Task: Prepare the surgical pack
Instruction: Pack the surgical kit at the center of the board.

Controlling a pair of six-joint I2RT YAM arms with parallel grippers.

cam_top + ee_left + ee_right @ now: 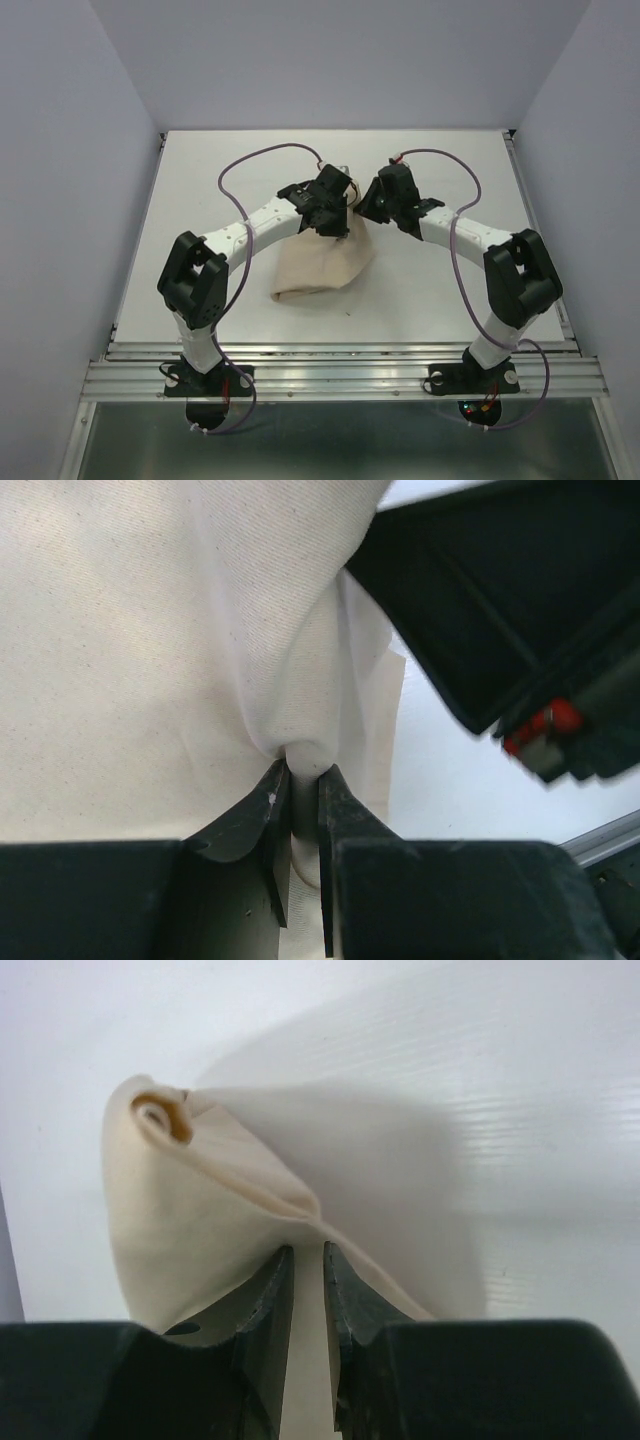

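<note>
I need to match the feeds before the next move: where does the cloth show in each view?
Top external: cloth in the middle of the table.
Left wrist: fills the left and top, pinched in the left gripper.
Right wrist: left of centre, just below the open right gripper.
Shared landmark: the white table, seen in all three.

This is looking like a robotics lab test cell. A bare white counter [450,190] is sitting boxed in by plain pale walls [340,60] on three sides. Ribbed aluminium rails [340,378] are running along its near edge, where the left arm [195,285] and right arm [515,280] are standing bolted down. Purple cables [262,152] are looping off them, and small indicator lights [470,408] are glowing at one base.
</note>
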